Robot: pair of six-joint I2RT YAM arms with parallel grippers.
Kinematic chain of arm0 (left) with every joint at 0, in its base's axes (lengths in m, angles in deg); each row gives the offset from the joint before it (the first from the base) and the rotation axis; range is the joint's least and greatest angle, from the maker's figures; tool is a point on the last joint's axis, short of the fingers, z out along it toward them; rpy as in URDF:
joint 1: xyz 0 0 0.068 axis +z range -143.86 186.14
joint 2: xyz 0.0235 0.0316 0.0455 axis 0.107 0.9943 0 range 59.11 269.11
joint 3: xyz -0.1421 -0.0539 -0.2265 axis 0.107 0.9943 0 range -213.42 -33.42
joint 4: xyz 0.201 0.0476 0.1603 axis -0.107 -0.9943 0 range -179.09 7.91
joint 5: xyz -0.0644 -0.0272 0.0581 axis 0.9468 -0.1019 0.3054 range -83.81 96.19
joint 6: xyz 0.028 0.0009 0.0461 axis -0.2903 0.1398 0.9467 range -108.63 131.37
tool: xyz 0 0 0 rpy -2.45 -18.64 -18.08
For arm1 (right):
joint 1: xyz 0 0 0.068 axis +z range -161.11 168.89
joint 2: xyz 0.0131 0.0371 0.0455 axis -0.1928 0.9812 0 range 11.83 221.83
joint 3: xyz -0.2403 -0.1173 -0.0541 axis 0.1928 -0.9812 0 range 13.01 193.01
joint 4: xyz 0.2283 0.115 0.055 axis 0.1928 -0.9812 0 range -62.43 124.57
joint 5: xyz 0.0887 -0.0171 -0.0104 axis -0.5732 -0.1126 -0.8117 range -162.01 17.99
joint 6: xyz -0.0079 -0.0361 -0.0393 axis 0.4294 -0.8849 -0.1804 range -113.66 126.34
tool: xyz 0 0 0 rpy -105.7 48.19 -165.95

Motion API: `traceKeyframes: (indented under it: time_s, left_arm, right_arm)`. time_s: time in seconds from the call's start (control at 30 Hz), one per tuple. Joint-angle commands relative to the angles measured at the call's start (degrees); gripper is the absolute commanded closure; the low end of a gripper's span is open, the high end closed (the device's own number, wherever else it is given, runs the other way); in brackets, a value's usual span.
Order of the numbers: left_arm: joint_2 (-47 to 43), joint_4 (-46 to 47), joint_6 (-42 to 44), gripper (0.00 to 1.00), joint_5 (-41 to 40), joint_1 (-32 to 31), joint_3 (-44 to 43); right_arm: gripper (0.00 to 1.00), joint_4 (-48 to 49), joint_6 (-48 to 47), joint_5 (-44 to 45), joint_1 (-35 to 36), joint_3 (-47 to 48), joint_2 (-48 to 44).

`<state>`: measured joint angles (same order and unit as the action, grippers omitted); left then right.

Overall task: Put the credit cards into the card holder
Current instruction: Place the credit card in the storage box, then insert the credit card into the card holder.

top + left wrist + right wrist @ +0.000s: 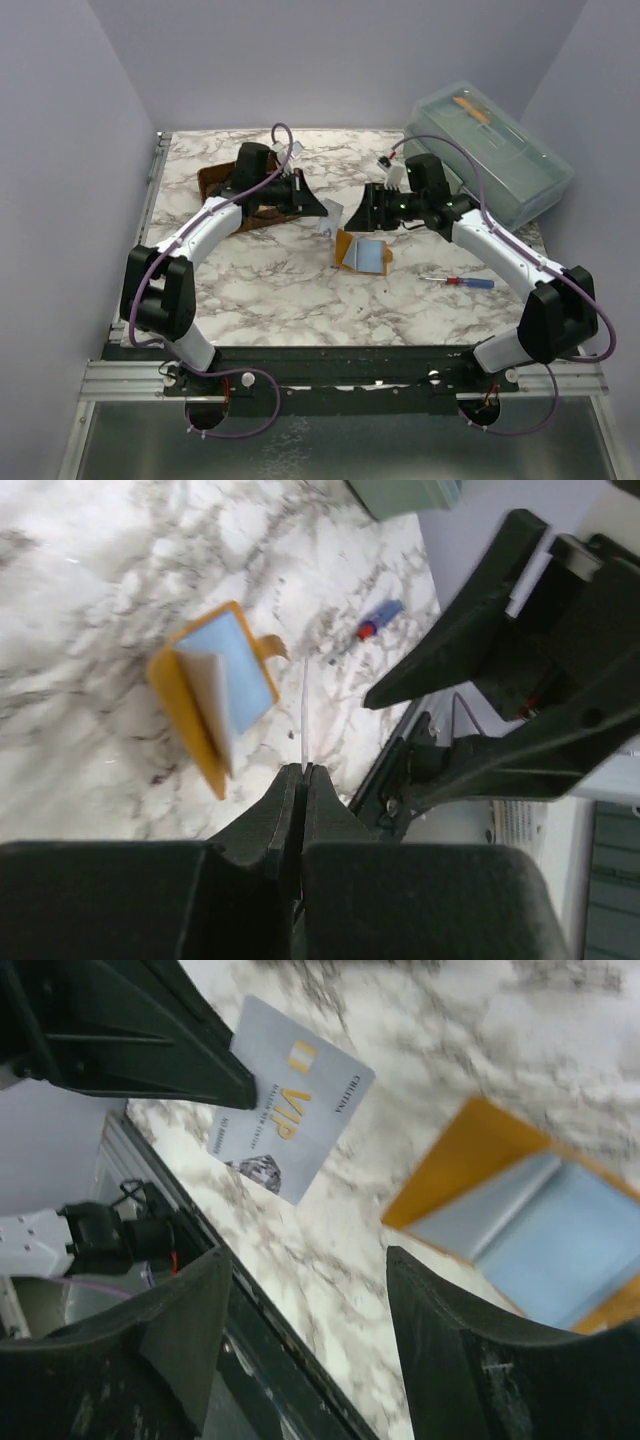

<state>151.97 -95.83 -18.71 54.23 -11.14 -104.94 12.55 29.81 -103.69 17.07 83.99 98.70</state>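
Observation:
The card holder (345, 246) lies open on the marble table, orange-tan, with a pale blue lining on its inner face. My left gripper (326, 211) is shut on a white-grey credit card (290, 1110) printed "VIP", held in the air above and behind the holder. The left wrist view shows that card edge-on (302, 715) between the closed fingertips, with the card holder (175, 695) beyond it. My right gripper (305, 1260) stands open just to the right of the held card, with nothing between its fingers. Its view also shows the card holder (460, 1160).
A blue-and-red screwdriver (458, 282) lies right of the holder. A clear lidded plastic box (490, 160) stands at the back right. A brown basket (222, 185) sits at the back left, partly behind the left arm. The table's metal front rail (250, 1330) runs along the marble's front edge.

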Motion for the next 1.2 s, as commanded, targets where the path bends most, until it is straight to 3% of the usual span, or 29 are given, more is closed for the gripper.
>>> traceKeyframes:
  time_s: [0.0, 0.13, 0.27, 0.33, 0.47, 0.53, 0.67, 0.8, 0.9, 1.0, 1.17]
  left_arm:
    - [-0.5, 12.2, -5.9, 1.00, 2.8, -7.3, 5.4]
    - [3.0, 13.5, -6.7, 1.00, 1.8, -13.0, 6.5]
    - [6.1, 12.5, -6.5, 1.00, -0.8, -15.7, 4.6]
    - [8.9, 7.6, -4.8, 1.00, -3.2, -16.7, 1.5]
    - [15.9, -2.3, -0.1, 1.00, -8.0, -18.6, -5.7]
    - [18.7, -6.5, 1.5, 1.00, -8.8, -18.8, -8.8]
    - [23.4, -17.6, 6.8, 1.00, -13.7, -18.8, -15.4]
    - [23.9, -19.8, 7.5, 1.00, -16.0, -17.9, -16.1]
    - [24.2, -20.4, 6.8, 1.00, -16.4, -17.2, -16.3]
    - [24.6, -20.5, 6.5, 1.00, -16.0, -17.0, -16.3]
    - [25.0, -20.6, 5.7, 1.00, -15.0, -15.8, -15.3]
  right_arm:
    - [0.34, 7.9, 4.3, -9.9, -4.1, -13.9, -5.4]
    - [0.34, 16.0, 8.2, -16.6, -8.5, -24.6, -11.1]
    - [0.33, 12.3, 7.9, -7.8, -9.8, -27.2, -12.6]
    - [0.36, 9.2, 7.0, -0.2, -10.2, -27.1, -11.4]
    - [0.62, 6.8, 5.1, 5.2, -11.3, -24.9, -6.2]
    - [0.68, 6.2, 4.8, 6.3, -11.7, -23.5, -3.5]
    - [0.71, 6.6, 4.0, 6.5, -12.1, -21.8, -0.6]
    - [0.56, 8.7, 3.3, 4.6, -12.2, -21.2, 0.2]
    - [0.56, 9.5, 2.1, 1.6, -12.2, -20.1, 3.3]
    - [0.62, 12.5, 2.1, -1.7, -12.2, -20.2, 6.9]
    - [0.81, 16.1, 2.9, -1.8, -12.2, -20.6, 11.2]
